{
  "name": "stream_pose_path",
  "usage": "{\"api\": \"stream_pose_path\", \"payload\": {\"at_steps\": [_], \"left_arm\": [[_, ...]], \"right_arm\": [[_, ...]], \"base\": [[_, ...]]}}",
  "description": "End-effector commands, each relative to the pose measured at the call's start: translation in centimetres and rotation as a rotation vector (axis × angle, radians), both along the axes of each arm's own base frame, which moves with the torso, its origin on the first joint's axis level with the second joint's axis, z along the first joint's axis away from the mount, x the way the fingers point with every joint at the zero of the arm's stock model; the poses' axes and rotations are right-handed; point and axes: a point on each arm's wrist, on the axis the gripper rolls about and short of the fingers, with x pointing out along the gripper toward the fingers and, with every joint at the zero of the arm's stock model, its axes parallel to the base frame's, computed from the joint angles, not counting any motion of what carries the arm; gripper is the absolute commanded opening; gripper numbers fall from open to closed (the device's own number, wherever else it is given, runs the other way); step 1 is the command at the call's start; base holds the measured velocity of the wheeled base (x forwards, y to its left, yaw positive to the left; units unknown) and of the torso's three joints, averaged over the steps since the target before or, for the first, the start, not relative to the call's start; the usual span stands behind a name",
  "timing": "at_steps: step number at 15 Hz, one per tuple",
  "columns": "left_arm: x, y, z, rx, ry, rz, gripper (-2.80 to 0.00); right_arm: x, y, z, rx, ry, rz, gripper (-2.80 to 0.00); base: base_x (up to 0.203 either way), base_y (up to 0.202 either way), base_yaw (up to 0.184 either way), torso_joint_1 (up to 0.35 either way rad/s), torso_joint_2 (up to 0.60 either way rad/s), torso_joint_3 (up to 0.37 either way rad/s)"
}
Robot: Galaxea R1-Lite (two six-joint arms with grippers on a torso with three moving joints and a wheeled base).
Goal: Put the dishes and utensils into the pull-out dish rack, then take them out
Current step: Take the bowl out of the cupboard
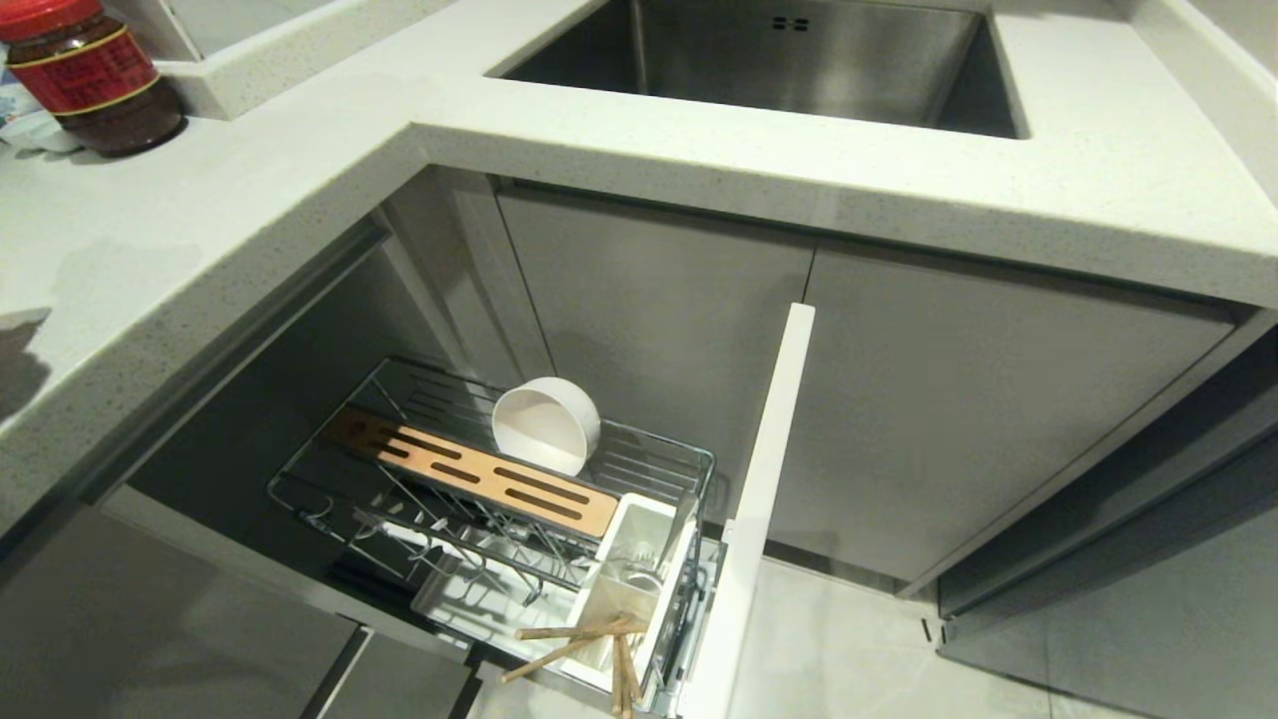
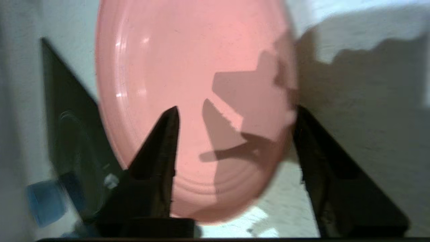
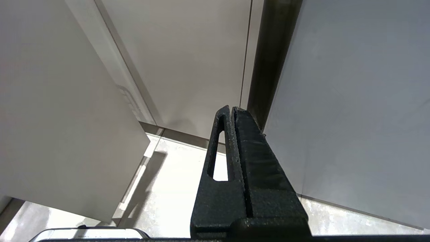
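The pull-out dish rack (image 1: 701,469) stands open below the counter, fixed to its white cabinet front (image 1: 764,499). An off-white bowl (image 1: 547,424) rests on its side on the wires behind the slotted wooden strip (image 1: 479,474). Wooden chopsticks (image 1: 579,639) stick out of the white utensil holder (image 1: 631,519), and a slim silver piece, probably the fork (image 1: 644,577), shows inside it. The pink plate (image 2: 168,67) lies on the white countertop in the left wrist view. My left gripper (image 2: 237,109) is open over its near end, one finger over the plate, the other at its rim. My right gripper (image 3: 232,109) hangs shut near grey cabinet doors.
A steel sink (image 1: 779,60) is set in the white counter (image 1: 200,220). A red-lidded jar (image 1: 90,75) stands at the counter's far left. Beside the plate are a dark glassy object (image 2: 74,134) and something blue (image 2: 43,201). Neither arm shows in the head view.
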Motion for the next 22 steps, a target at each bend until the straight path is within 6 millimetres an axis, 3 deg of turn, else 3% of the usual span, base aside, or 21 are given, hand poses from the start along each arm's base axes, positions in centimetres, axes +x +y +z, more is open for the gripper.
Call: {"api": "stream_pose_path", "payload": {"at_steps": [1,7,8,11,14,20,22], "left_arm": [[-2.1,-0.6,1.1,-0.048,-0.096,-0.049,0.0],[-9.0,-1.9,3.3,-0.352,-0.424,-0.311,0.0],[-9.9,-2.0,3.7,-0.407,-0.485,-0.381,-2.8],[-10.2,-2.3,5.5,-0.547,-0.693,-0.506,-2.8],[-8.7,-3.0,5.9,-0.791,-0.766,-0.542,-2.8],[-0.7,-6.6,2.9,-1.143,-0.539,-0.412,-2.8],[1.4,-7.8,1.5,-1.178,-0.464,-0.367,-2.8]], "right_arm": [[0.2,0.0,-0.7,0.0,0.027,0.0,-2.8],[0.2,0.0,-0.7,0.0,0.027,0.001,-2.8],[0.2,0.0,-0.7,0.0,0.026,0.001,-2.8],[0.2,0.0,-0.8,0.0,0.028,0.001,-2.8],[0.2,0.0,-0.7,0.0,0.026,0.0,-2.8],[0.2,0.0,-0.7,0.0,0.027,0.0,-2.8],[0.2,0.0,-0.7,0.0,0.026,0.0,-2.8]], "base": [[0.0,0.0,0.0,0.0,0.0,0.0],[0.0,0.0,0.0,0.0,0.0,0.0],[0.0,0.0,0.0,0.0,0.0,0.0],[0.0,0.0,0.0,0.0,0.0,0.0],[0.0,0.0,0.0,0.0,0.0,0.0],[0.0,0.0,0.0,0.0,0.0,0.0],[0.0,0.0,0.0,0.0,0.0,0.0]]}}
